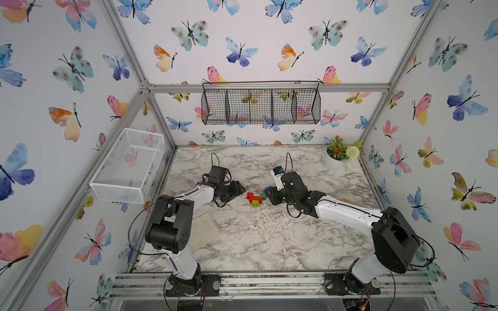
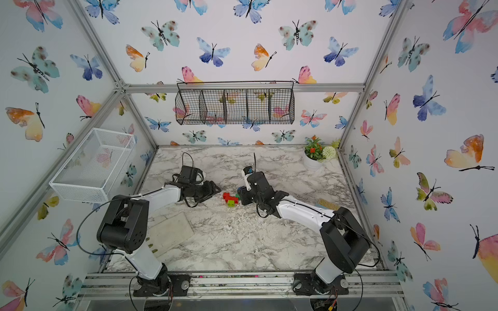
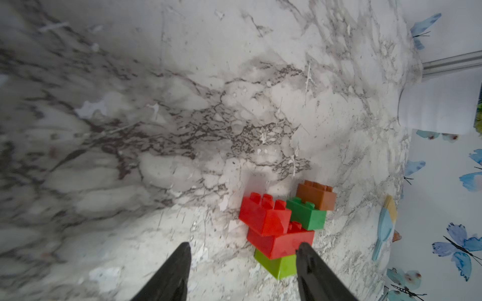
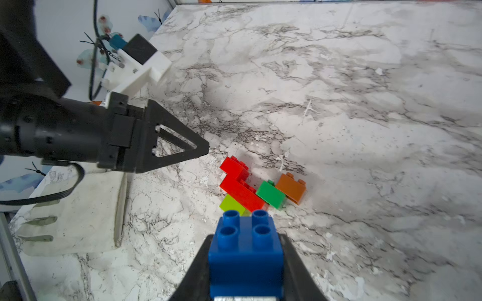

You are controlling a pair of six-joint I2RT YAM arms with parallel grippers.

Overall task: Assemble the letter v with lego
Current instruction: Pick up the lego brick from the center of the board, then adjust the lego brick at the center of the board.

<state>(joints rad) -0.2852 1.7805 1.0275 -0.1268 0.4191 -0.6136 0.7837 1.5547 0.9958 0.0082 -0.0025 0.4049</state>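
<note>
Now, the right gripper [image 4: 246,238] is pinching a glossy blue four-stud plastic brick [image 4: 245,255], hovering at three o'clock of the part-built cluster of plastic bricks [image 1: 255,198] mid-way across the white marble-patterned table [image 1: 269,242]. The lime-green brick [image 1: 255,203] marks the cluster's six o'clock. Over at nine o'clock, the left gripper [image 3: 244,246] has its jaws spread, gripping nothing (whether one finger brushes the longer red brick [image 3: 281,241], I can't tell).

White links [image 1: 199,195], black joints [image 1: 167,229], triangular left end effector [image 4: 204,149].
</note>
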